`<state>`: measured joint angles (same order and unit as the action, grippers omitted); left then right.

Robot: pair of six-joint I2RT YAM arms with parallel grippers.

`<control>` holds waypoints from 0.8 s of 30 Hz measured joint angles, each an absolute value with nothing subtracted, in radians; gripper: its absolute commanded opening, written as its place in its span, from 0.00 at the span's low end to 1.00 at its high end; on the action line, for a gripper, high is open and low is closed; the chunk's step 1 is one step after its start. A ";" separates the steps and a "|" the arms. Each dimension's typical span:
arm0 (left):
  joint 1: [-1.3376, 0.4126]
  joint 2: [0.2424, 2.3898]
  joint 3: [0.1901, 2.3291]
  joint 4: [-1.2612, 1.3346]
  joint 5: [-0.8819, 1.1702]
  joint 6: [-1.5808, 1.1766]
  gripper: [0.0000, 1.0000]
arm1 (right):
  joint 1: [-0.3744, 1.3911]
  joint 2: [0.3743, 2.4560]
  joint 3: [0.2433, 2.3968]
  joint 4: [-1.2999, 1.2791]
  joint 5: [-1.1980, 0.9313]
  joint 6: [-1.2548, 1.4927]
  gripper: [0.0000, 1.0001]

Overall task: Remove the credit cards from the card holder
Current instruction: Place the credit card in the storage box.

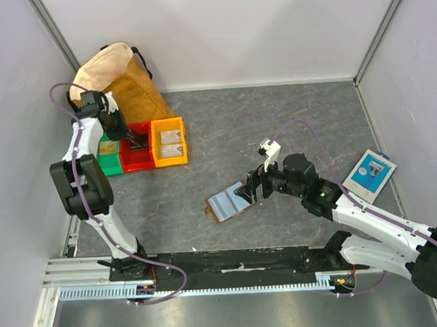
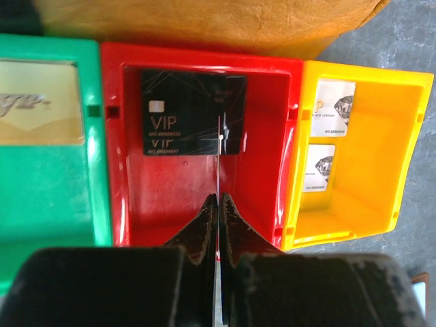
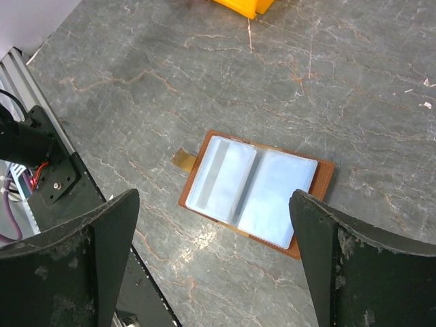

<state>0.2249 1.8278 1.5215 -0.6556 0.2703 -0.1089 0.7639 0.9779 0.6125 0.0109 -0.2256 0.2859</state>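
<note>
Left gripper (image 2: pixel 218 199) is over the red bin (image 2: pixel 129 204), upper left of the top view. Its jaws are pinched together on a thin card (image 2: pixel 219 157) seen edge-on. A black VIP card (image 2: pixel 193 112) lies flat in the red bin. A gold card (image 2: pixel 37 102) is in the green bin (image 2: pixel 48 197), and two whitish cards (image 2: pixel 334 99) are in the yellow bin (image 2: pixel 371 177). The card holder (image 3: pixel 279 197) lies open, pale blue side up, on the table (image 3: pixel 204 68), centre of the top view. Right gripper (image 3: pixel 214 196) hovers above it, jaws spread wide, holding nothing. A blue-and-white packet (image 1: pixel 369 174) lies at far right. A brown bag (image 1: pixel 118 73) stands behind the bins.
</note>
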 measured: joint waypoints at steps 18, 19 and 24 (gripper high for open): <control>0.227 2.004 1.568 -0.562 0.385 -0.115 0.38 | 0.764 1.019 0.612 -0.015 -0.206 0.260 0.98; 0.227 2.004 1.568 -0.562 0.367 -0.115 0.42 | 0.764 1.019 0.612 -0.016 -0.204 0.260 0.98; 0.227 2.001 1.568 -0.574 0.263 -0.124 0.55 | 0.764 1.019 0.612 -0.016 -0.201 0.260 0.98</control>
<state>0.2268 2.0010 1.5684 -0.5735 0.2630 -0.1242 0.7639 1.0187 0.6125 -0.0162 -0.2008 0.2596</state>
